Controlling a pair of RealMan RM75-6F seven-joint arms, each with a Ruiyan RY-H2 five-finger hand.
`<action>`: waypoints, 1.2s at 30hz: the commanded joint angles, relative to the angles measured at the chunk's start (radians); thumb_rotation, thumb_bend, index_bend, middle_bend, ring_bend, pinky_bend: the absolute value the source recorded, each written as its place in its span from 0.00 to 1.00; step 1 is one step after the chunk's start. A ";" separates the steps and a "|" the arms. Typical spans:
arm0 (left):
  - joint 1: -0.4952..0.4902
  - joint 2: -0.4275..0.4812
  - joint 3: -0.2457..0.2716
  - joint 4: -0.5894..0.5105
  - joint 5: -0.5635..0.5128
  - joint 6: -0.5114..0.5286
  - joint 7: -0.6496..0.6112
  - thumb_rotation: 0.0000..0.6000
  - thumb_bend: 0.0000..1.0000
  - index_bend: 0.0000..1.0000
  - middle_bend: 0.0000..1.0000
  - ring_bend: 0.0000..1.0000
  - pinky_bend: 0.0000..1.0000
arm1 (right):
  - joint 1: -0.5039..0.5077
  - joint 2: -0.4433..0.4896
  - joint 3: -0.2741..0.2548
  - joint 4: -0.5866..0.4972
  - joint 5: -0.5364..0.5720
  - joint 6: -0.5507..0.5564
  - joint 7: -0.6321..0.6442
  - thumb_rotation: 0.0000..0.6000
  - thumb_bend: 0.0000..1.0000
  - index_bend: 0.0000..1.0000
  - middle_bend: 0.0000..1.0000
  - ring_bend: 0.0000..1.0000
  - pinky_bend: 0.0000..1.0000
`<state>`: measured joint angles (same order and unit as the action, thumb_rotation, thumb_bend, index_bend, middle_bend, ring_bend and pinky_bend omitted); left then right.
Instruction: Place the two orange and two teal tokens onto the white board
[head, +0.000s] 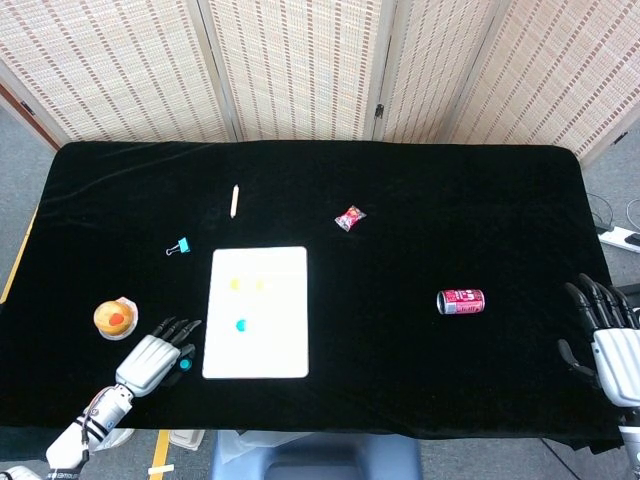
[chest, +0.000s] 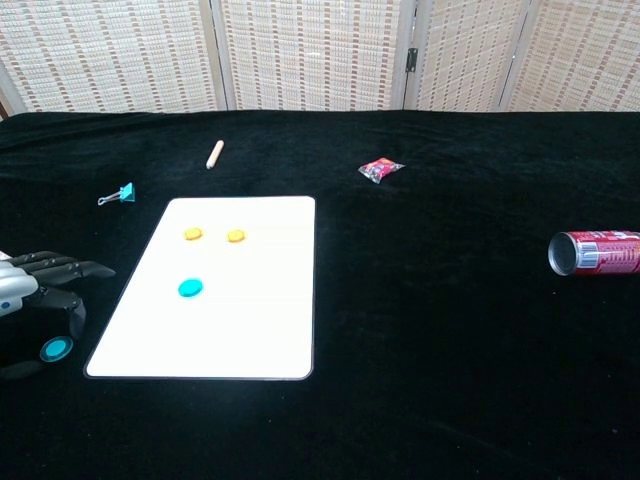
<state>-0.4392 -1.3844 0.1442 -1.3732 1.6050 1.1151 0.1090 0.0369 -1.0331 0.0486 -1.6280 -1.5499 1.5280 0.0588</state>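
The white board (head: 258, 340) (chest: 240, 330) lies left of the table's middle. On it sit two orange tokens (chest: 193, 234) (chest: 236, 236) and one teal token (head: 241, 325) (chest: 190, 288). A second teal token (head: 185, 365) (chest: 55, 349) lies on the black cloth just left of the board's near corner. My left hand (head: 153, 357) (chest: 35, 290) rests by that token with its fingers spread and nothing in them; its fingertips reach toward the board. My right hand (head: 608, 333) rests open at the table's right edge, away from everything.
A muffin (head: 115, 318) sits left of my left hand. A blue binder clip (head: 179, 246) (chest: 119, 194) and a wooden stick (head: 234, 200) (chest: 214, 153) lie beyond the board. A candy wrapper (head: 349, 218) (chest: 380, 169) and a red can (head: 461, 301) (chest: 594, 252) lie to the right.
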 joint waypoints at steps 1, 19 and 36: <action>-0.001 -0.003 -0.002 0.001 0.001 -0.003 0.003 1.00 0.42 0.43 0.06 0.00 0.00 | 0.000 0.000 0.000 0.001 0.000 0.001 0.001 1.00 0.44 0.00 0.00 0.00 0.00; 0.001 -0.017 -0.014 0.021 0.008 -0.008 -0.032 1.00 0.44 0.50 0.06 0.00 0.00 | -0.001 0.001 0.001 0.000 0.002 0.002 -0.001 1.00 0.44 0.00 0.00 0.00 0.00; -0.044 0.037 -0.070 -0.042 0.015 -0.004 -0.067 1.00 0.48 0.50 0.06 0.00 0.00 | -0.005 0.005 0.004 0.002 0.005 0.010 0.004 1.00 0.44 0.00 0.00 0.00 0.00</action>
<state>-0.4661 -1.3597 0.0965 -1.3942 1.6169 1.1078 0.0483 0.0319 -1.0284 0.0524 -1.6257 -1.5448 1.5376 0.0626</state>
